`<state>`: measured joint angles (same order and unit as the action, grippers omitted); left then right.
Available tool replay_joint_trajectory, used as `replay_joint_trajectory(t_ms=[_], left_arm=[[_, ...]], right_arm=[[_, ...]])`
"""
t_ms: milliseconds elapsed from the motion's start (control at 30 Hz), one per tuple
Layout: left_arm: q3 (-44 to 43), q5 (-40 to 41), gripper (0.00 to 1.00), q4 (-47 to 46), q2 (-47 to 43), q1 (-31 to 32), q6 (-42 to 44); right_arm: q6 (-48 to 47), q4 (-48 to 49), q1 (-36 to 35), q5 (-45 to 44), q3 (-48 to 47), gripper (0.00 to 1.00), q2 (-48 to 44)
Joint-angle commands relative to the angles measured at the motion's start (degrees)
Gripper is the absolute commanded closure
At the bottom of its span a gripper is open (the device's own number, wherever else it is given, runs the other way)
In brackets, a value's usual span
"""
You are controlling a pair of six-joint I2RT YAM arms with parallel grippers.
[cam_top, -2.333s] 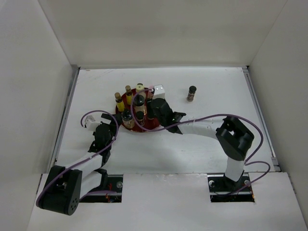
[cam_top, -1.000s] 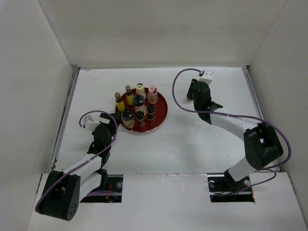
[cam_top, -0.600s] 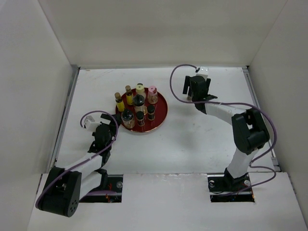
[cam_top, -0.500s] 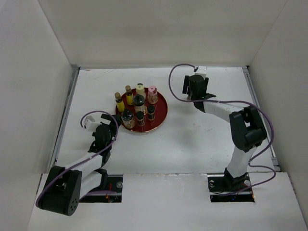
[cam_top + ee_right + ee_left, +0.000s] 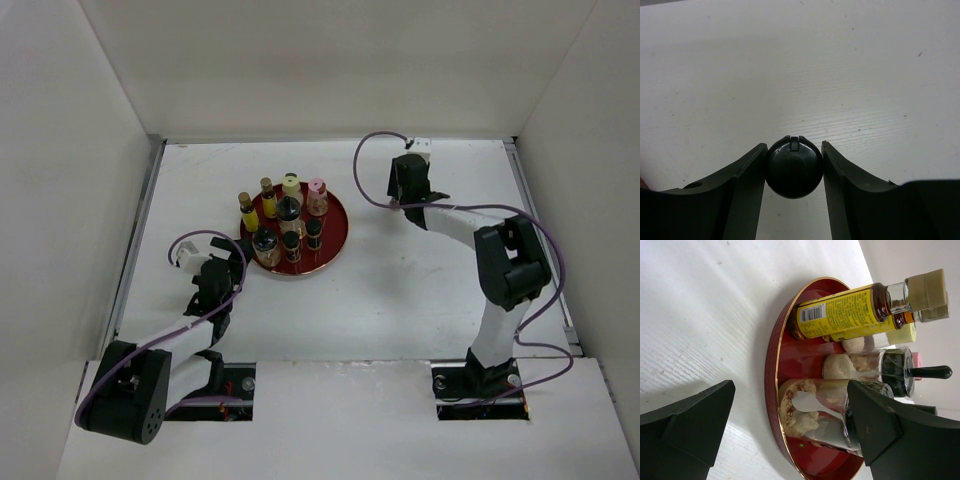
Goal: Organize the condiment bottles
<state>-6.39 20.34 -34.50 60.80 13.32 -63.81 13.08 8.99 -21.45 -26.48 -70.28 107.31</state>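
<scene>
My right gripper [image 5: 402, 192] stands over the lone dark black-capped bottle at the back right and hides it in the top view. In the right wrist view its fingers [image 5: 747, 175] press both sides of the bottle's round black cap [image 5: 793, 169]. The round red tray [image 5: 335, 236] holds several bottles: two slim yellow ones [image 5: 248, 213], a cream yellow-lidded one [image 5: 291, 186], a pink-lidded one [image 5: 317, 194] and dark black-capped ones [image 5: 290, 244]. My left gripper [image 5: 223, 268] is open and empty at the tray's left rim [image 5: 771, 365], with a spice jar [image 5: 815, 410] between its fingers' line.
White walls close in the table at the back, left and right. Purple cables loop over both arms. A metal rail runs along the table's left edge [image 5: 140, 240].
My right arm left the tray, swung to the lone bottle at the back right, came down over it and closed on its cap. The left arm barely moved.
</scene>
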Motion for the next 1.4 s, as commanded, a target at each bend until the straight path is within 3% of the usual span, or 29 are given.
replay_joint_trajectory(t_ms=[0, 267, 600, 1133, 1167, 1200, 1233, 1367], left_arm=[[-0.64, 0.49, 0.00, -2.68, -0.32, 0.43, 0.35], [-0.55, 0.84, 0.00, -1.97, -1.99, 0.43, 0.62], [-0.37, 1.37, 0.00, -0.04, -4.90, -0.01, 0.79], [-0.81, 0.50, 0.00, 0.67, -3.49, -0.27, 0.71], [-0.81, 0.41, 0.00, 0.66, -3.40, -0.27, 0.62], [-0.90, 0.67, 0.00, 0.84, -3.92, -0.27, 0.88], [-0.90, 0.67, 0.00, 0.93, -4.02, -0.27, 0.88], [-1.16, 0.05, 0.00, 1.01, -3.49, -0.27, 0.88]], right_arm=[[-0.25, 3.21, -0.56, -0.59, 0.66, 0.62, -5.42], [0.28, 5.24, -9.86, 0.46, 3.92, 0.65, -14.14], [0.20, 4.72, -20.24, 0.12, -2.83, 0.65, -6.07], [0.80, 3.57, -21.39, -1.38, -5.40, 0.64, 2.73], [1.07, 3.84, -21.48, -1.38, -5.04, 0.63, 2.82], [1.77, 4.19, -21.83, -1.29, -4.17, 0.50, 2.73], [1.77, 4.19, -21.83, -1.29, -4.16, 0.50, 2.73], [2.12, 4.45, -22.01, -0.59, -3.81, 0.33, 1.51]])
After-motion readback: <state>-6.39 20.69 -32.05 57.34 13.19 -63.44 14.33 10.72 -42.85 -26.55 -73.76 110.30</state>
